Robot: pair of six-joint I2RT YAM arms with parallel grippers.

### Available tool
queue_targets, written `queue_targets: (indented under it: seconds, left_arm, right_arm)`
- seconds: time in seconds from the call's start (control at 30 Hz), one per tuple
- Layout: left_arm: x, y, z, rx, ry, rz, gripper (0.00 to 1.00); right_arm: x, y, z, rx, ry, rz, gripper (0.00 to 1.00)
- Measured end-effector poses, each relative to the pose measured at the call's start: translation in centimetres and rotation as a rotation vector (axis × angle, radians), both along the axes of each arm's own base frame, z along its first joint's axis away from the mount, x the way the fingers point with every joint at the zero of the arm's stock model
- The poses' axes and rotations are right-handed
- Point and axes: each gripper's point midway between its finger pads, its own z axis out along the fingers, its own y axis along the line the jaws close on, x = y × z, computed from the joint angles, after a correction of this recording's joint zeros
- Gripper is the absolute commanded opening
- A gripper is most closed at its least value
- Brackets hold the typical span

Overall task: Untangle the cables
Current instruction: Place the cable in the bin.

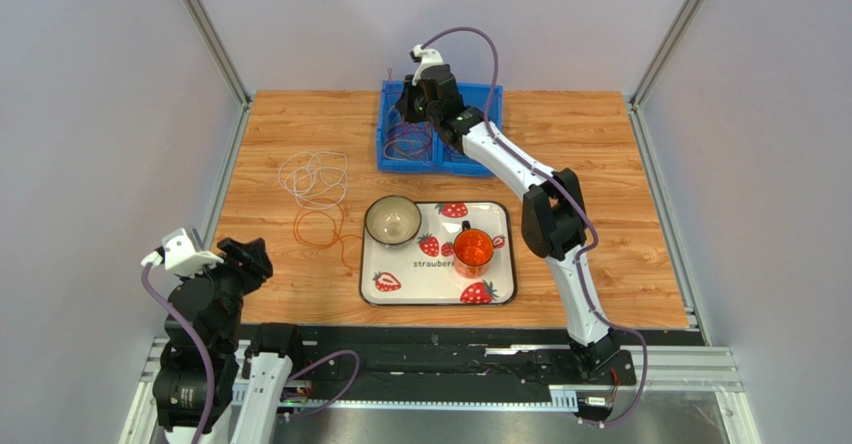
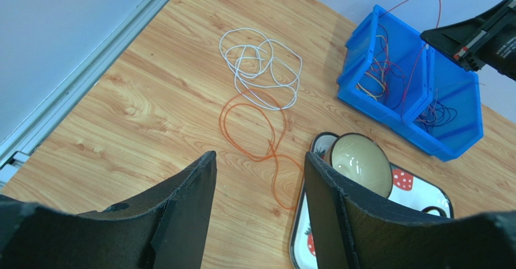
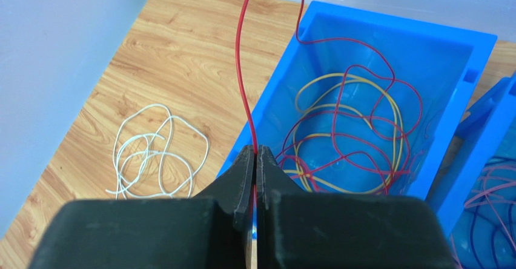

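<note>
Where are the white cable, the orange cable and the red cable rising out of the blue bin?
white cable (image 3: 161, 154): right wrist view, middle of its loose coil.
orange cable (image 2: 272, 149): left wrist view, where its loop crosses itself.
red cable (image 3: 243, 87): right wrist view, its upright strand.

The whole table (image 1: 620, 214) is taken in from high above and behind the arm bases, looking down and forward. From the left wrist, the wood is viewed at a slant, past the parted left gripper (image 2: 259, 157), towards the far blue bin (image 2: 375, 108). From the right wrist, the bin's left compartment is seen steeply and closely, over the right gripper (image 3: 255, 152) pinching the red cable (image 3: 239, 69). The bin and the white cable (image 3: 151, 154) are shared by all three views, the tray (image 2: 424, 199) only by the first two.
</note>
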Motion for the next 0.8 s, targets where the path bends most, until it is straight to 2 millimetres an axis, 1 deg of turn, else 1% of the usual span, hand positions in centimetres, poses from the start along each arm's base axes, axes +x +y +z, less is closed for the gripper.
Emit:
queue_targets:
  seconds: [0.17, 0.27, 0.33, 0.53, 0.6, 0.7, 0.8]
  left_arm:
    - [0.0, 0.0, 0.0, 0.0, 0.001, 0.0, 0.63]
    - [0.1, 0.0, 0.0, 0.0, 0.004, 0.001, 0.63]
    - [0.1, 0.0, -0.1, 0.0, 0.005, 0.001, 0.63]
    - [0.1, 0.1, -0.1, 0.001, 0.007, 0.005, 0.63]
    - [0.1, 0.1, -0.1, 0.001, 0.006, 0.005, 0.63]
    - [0.1, 0.1, -0.1, 0.001, 0.007, 0.005, 0.63]
    - [0.1, 0.1, -0.1, 0.001, 0.006, 0.005, 0.63]
  right_arm:
    - [1.4, -0.2, -0.3, 0.047, -0.011, 0.009, 0.0]
    - [2.3, -0.1, 0.3, 0.076, -0.027, 0.015, 0.0]
    - [2.6, 0.1, 1.2, 0.092, -0.05, 0.019, 0.0]
    - [3.1, 0.4, 5.0, 0.169, -0.116, 0.022, 0.0]
    - [3.2, 0.6, 5.7, 0.198, -0.126, 0.026, 0.0]
    - [3.5, 0.9, 5.7, 0.236, -0.126, 0.035, 0.0]
    - [3.8, 1.3, 4.5, 0.258, -0.105, 0.04, 0.0]
